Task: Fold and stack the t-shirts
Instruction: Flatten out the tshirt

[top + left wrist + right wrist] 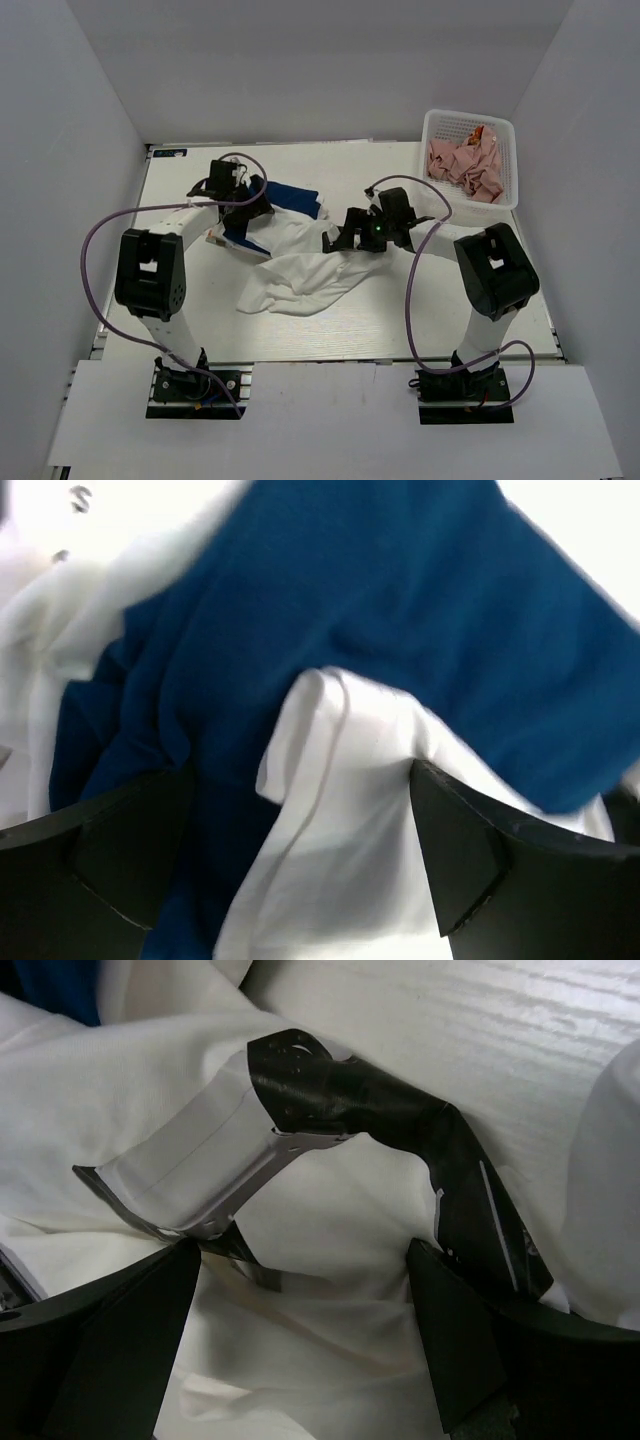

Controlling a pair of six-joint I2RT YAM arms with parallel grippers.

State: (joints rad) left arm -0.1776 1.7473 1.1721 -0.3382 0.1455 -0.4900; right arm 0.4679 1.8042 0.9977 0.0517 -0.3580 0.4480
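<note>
At the middle of the table (400, 310), the white t-shirt (300, 275) lies crumpled, its upper edge beneath the right gripper (338, 240), whose fingers are spread wide over the cloth. The left gripper (255, 212), equally spread, sits at the blue t-shirt (295, 193) (a white fold lies between its fingers). At the far right, the basket (468, 116) holds pink cloth (465, 165).

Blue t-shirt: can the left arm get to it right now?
Probably yes. The left gripper hangs open right above the blue t-shirt, though a fold of the white t-shirt covers part of it.
</note>
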